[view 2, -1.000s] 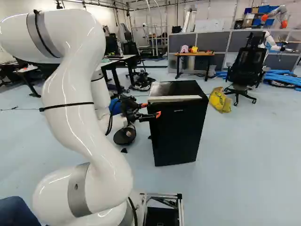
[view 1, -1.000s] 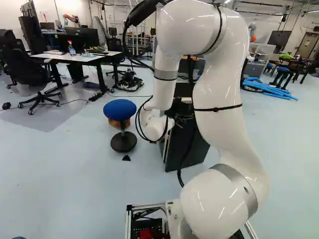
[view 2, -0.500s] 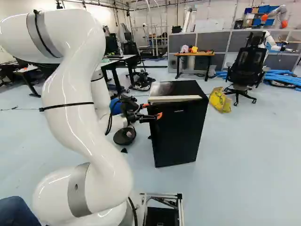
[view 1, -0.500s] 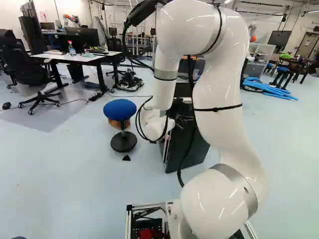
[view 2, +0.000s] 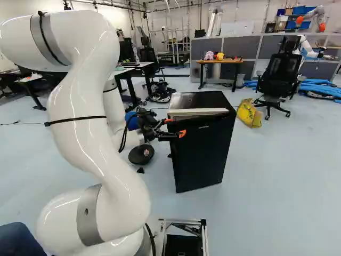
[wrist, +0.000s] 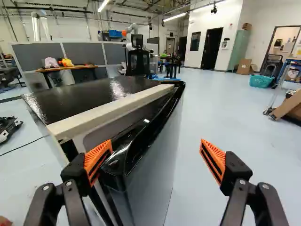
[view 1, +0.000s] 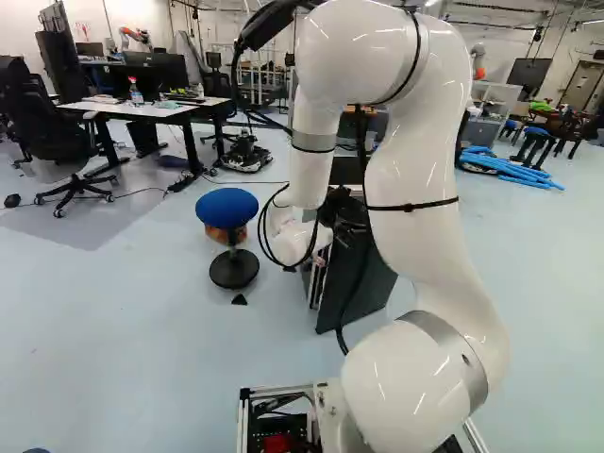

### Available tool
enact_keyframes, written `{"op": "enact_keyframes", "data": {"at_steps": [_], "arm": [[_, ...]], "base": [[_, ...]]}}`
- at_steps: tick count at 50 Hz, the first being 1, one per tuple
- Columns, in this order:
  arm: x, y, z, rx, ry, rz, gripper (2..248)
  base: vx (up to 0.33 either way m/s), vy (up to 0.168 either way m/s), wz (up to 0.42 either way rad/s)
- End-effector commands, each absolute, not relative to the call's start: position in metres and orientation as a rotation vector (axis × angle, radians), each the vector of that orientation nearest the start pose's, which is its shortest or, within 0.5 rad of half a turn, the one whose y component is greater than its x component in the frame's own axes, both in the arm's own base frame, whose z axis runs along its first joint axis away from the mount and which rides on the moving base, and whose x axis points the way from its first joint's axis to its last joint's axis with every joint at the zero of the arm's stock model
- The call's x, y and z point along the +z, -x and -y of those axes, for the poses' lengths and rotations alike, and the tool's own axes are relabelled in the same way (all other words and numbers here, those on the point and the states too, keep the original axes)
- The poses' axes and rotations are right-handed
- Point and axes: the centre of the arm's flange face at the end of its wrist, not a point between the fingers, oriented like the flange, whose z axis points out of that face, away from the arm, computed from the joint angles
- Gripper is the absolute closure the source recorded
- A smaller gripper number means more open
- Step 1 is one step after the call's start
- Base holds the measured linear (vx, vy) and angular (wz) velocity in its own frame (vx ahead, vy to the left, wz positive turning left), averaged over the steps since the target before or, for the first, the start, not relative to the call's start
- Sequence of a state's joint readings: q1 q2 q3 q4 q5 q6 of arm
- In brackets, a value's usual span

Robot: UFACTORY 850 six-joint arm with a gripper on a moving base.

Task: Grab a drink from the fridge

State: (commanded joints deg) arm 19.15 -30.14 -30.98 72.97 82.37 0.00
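The gripper (wrist: 156, 142) stands released, one orange pad (wrist: 98, 159) by the edge of the ajar door (wrist: 150, 183); a shallow hook could slip, leaving the drink, unseen, presumably inside the fridge (view 2: 194, 100), centre of the right base view, out of reach.

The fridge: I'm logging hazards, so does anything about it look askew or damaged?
Its door looks askew: it stands ajar from the fridge, the gap widest at the end near the open pincer. That is probably deliberate, as one finger is at that end. No damage shows.
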Motion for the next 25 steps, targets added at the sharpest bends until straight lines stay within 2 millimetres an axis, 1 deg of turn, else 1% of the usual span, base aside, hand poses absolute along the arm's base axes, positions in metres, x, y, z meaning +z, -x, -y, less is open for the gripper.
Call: {"op": "enact_keyframes", "data": {"at_steps": [25], "arm": [[0.2658,-0.3764,-0.0378,1.497,-1.691,1.005,3]], "base": [[0.000,0.000,0.000]]}}
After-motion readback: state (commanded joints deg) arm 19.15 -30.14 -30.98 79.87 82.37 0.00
